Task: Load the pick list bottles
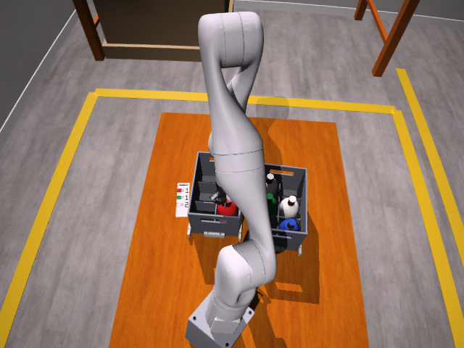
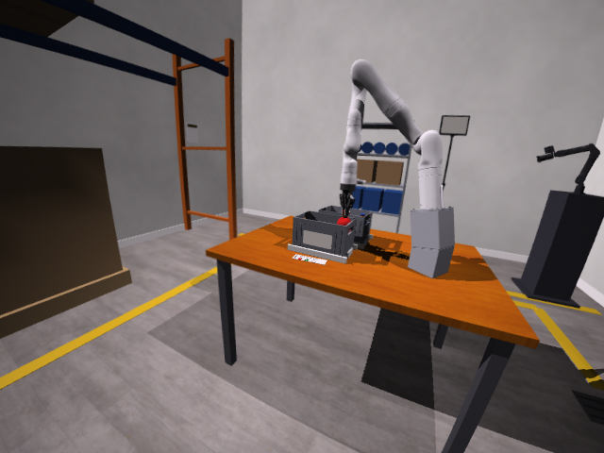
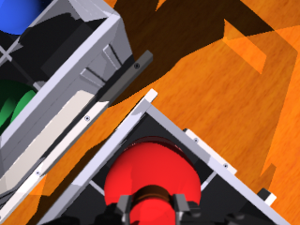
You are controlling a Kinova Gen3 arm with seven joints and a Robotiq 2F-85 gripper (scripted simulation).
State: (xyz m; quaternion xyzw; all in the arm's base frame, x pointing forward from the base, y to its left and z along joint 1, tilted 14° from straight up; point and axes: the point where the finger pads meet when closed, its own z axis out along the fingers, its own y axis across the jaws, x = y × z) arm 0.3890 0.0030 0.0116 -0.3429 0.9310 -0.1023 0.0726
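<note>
My gripper (image 1: 220, 198) (image 2: 345, 213) (image 3: 152, 209) points down, shut on the neck of the red bottle (image 1: 227, 209) (image 2: 343, 222) (image 3: 152, 166). The bottle is upright, low in the near right compartment of the left crate (image 1: 198, 223) (image 3: 187, 139); whether its base touches the floor is hidden. The right crate (image 1: 304, 202) (image 3: 123, 39) shows a green bottle (image 1: 270, 206) (image 3: 11, 103), a white one (image 1: 289, 206), a blue one (image 1: 288, 226) (image 3: 16, 16) and a dark one with a white cap (image 1: 271, 185). The pick list (image 1: 181, 210) (image 2: 310, 259) reads red 1, green 1, white 2.
The arm hides parts of both crates in the top view. The crates stand side by side with a narrow gap, on the orange table (image 1: 149, 262) (image 2: 390, 287) (image 3: 234, 103). Crate walls and dividers stand close around the red bottle. The robot base (image 1: 198, 329) (image 2: 431, 239) is at the near side.
</note>
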